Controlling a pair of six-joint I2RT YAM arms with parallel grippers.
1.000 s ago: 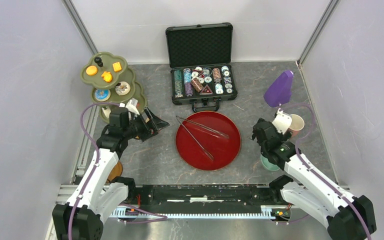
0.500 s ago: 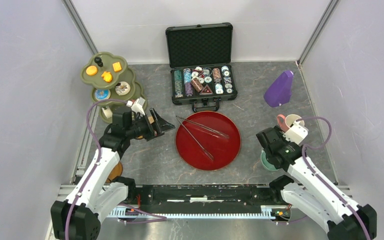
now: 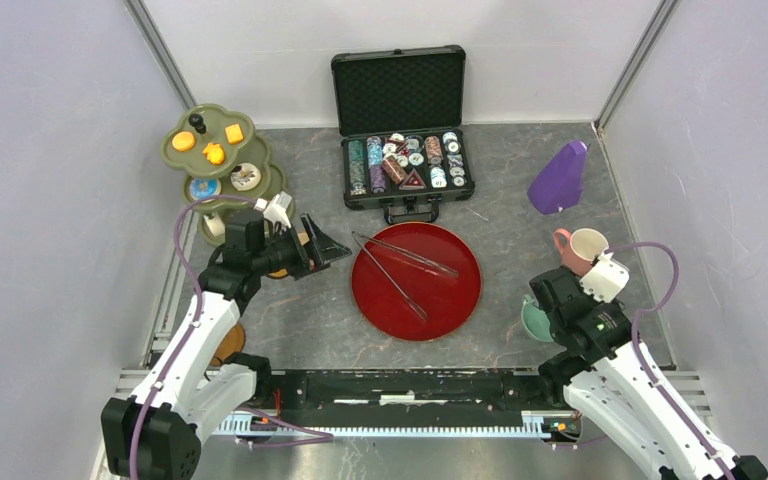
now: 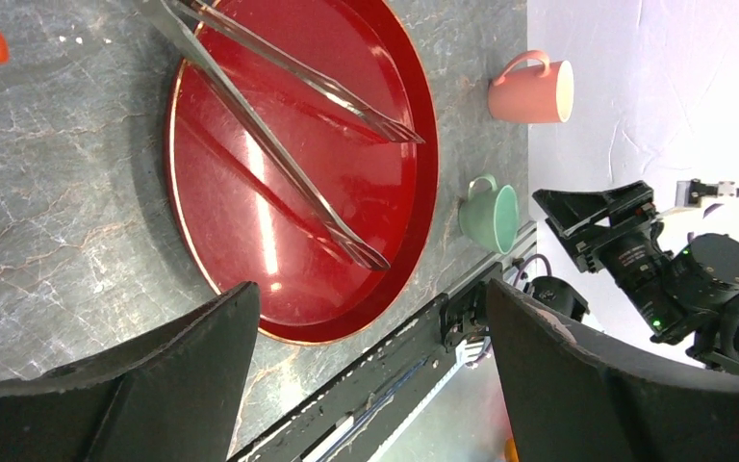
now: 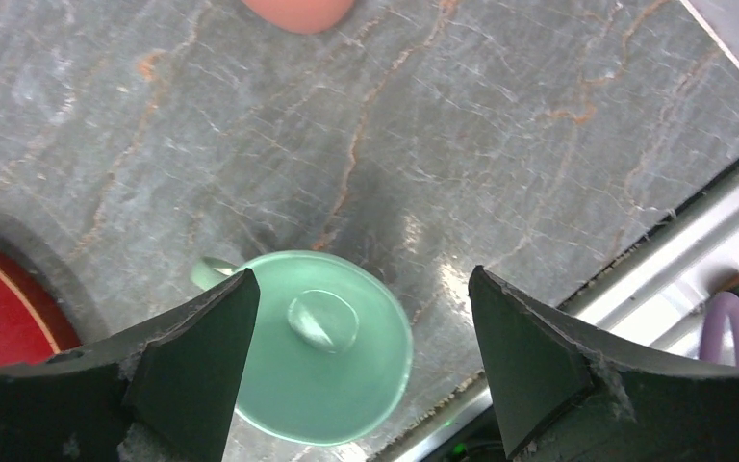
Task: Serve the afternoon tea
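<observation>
1. The left gripper point(image 3: 322, 243) is hanging above the surface point(image 3: 520, 160), between the three-tier stand point(image 3: 172, 152) at the far left and the red tray point(image 3: 460, 300) in the middle. Its jaws are standing wide apart and are holding nothing. In the left wrist view the left gripper point(image 4: 366, 385) is facing the red tray point(image 4: 298, 183), and the tongs point(image 4: 279, 144) are lying across that tray.

2. The right gripper point(image 5: 361, 279) is hovering directly over the teal cup point(image 5: 337, 356). Its jaws are standing wide, one on each side of the cup and clear of it, and are gripping nothing. In the top view the arm is hiding most of the right gripper.

3. The teal cup point(image 3: 530, 322) is sitting mouth up on the surface at the near right, just right of the red tray, with its handle pointing left towards the tray.

4. The pink cup point(image 3: 582, 248) is resting farther back on the right side, apart from the teal cup.

5. The three-tier stand is carrying small yellow and orange pieces and a black one on its top tier and flat round pieces with pictures on the tier below. The left arm is covering part of the lowest tier.

6. An open case point(image 3: 400, 95) of chips point(image 3: 405, 165) is standing at the far middle. A purple object point(image 3: 558, 178) is sitting at the far right.
</observation>
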